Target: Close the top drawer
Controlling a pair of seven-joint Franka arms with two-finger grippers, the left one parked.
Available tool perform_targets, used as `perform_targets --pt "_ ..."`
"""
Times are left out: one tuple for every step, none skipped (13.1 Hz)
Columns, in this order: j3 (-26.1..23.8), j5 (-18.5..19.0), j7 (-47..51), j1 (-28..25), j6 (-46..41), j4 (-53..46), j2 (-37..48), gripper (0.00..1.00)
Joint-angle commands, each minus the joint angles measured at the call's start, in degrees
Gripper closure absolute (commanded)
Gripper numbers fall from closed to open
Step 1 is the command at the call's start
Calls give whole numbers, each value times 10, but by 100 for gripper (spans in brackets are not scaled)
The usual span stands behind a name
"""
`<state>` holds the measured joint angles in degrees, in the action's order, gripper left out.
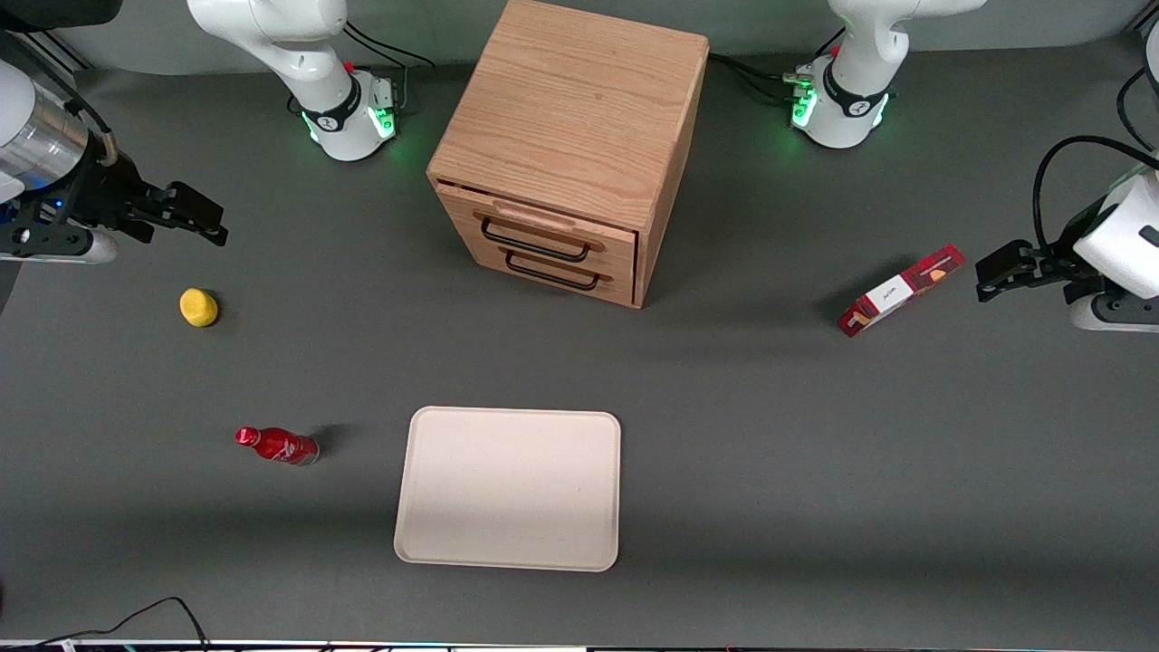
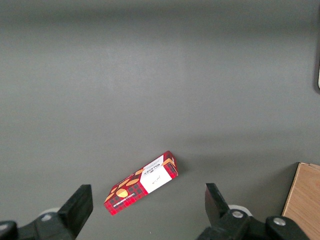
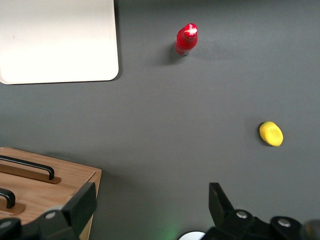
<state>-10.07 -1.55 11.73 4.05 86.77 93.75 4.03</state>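
Gripper (image 1: pixel 204 222) hangs wide open, well apart from the top drawer (image 1: pixel 543 231) (barely ajar); pointing nearly straight down, it is well clear of the black handle (image 1: pixel 534 244).

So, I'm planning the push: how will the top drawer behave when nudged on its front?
The top drawer looks like rigid wood, barely open, so it should probably slide shut easily. The cabinet seems bulky, unlikely to tip. The gripper hangs open, well off toward the working arm's end.
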Motion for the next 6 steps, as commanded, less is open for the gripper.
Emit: perform_targets --pt "-2 3 10 8 -3 -1 -3 0" --pt "-2 3 10 8 -3 -1 -4 0" --pt "-2 3 10 8 -1 -1 -5 0" --pt "-2 3 10 10 0 -1 -6 0" --pt "-2 2 10 10 0 -1 -6 0" --pt "-2 1 10 10 0 -1 -6 0"
